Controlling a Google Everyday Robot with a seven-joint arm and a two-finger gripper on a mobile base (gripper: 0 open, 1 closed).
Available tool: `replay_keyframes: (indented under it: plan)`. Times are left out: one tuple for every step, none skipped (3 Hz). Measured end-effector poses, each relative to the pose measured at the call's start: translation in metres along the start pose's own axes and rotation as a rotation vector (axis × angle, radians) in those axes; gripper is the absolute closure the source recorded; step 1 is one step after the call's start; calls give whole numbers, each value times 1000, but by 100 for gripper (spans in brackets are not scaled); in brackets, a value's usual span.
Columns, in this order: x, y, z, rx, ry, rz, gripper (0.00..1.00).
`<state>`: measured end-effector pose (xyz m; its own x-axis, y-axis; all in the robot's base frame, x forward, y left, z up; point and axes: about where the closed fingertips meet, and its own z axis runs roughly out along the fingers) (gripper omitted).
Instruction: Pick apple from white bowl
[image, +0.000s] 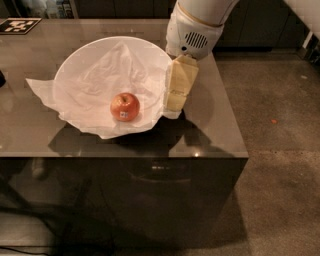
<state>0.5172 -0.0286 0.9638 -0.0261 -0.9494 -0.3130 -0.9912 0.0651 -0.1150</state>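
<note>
A small red-orange apple (125, 106) with a white sticker lies in the front part of the wide white bowl (70, 65). The bowl is lined with crumpled white paper (44, 92) that spills over its left and front rim. My gripper (174, 101), cream-coloured under a white arm housing (192, 32), hangs at the bowl's right rim. It points down, to the right of the apple and apart from it. It holds nothing that I can see.
The bowl stands on a dark glossy table (215, 125), whose front and right edges are close by. A black-and-white marker tag (17, 25) lies at the far left corner. Grey floor (280, 150) lies to the right.
</note>
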Motion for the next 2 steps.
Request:
replay_keyframes:
  plan:
    - [-12,-3,36,-67,27,-15,0]
    - [-38,3,48,-121,34,-45,0]
